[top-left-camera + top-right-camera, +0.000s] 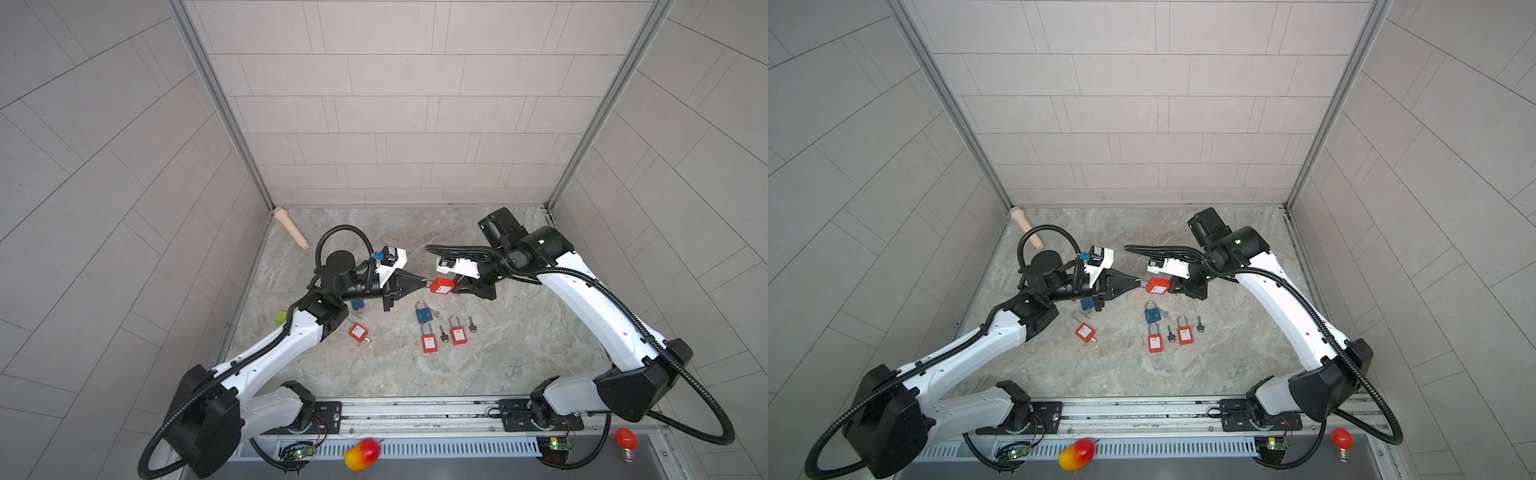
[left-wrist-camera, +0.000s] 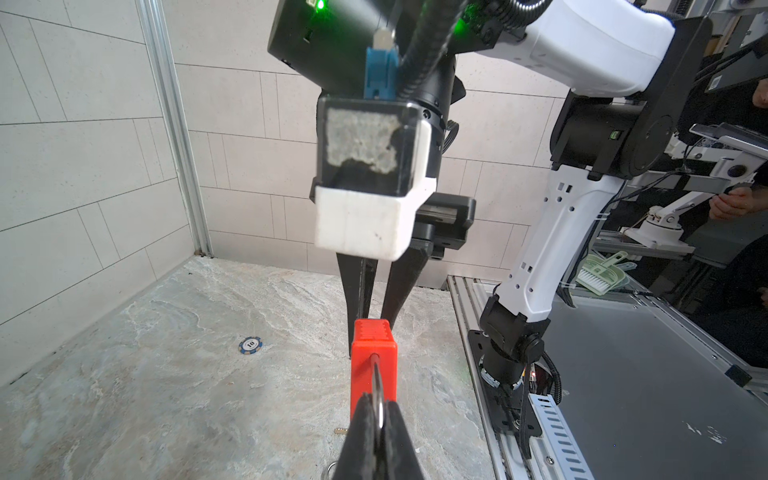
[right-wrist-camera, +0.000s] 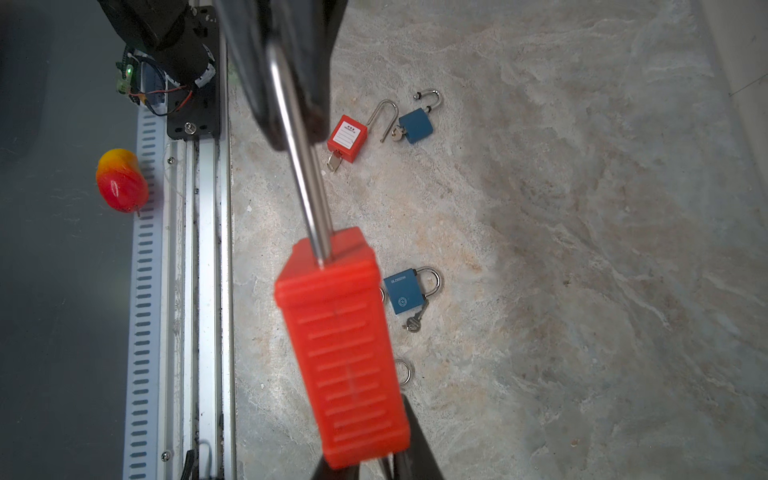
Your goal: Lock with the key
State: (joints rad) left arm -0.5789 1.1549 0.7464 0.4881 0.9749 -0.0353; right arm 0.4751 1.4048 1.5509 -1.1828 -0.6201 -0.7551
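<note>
A red padlock (image 1: 443, 286) (image 1: 1158, 286) hangs in the air between both arms, above the marble floor. My left gripper (image 1: 427, 282) (image 2: 379, 405) is shut on its steel shackle (image 2: 377, 386) (image 3: 300, 166). My right gripper (image 1: 457, 286) (image 3: 386, 461) is at the opposite, bottom end of the red body (image 3: 345, 345). Its dark fingers (image 2: 353, 291) come close together behind the body. The key is hidden by the lock, so I cannot see what lies between the right jaws.
On the floor below lie two blue padlocks (image 1: 424, 313), two red padlocks (image 1: 429, 341) (image 1: 458, 334) with black keys (image 1: 443, 332) beside them, and an open red padlock (image 1: 358, 332). A wooden peg (image 1: 291, 228) lies at the back left. A poker chip (image 2: 249, 344) lies apart.
</note>
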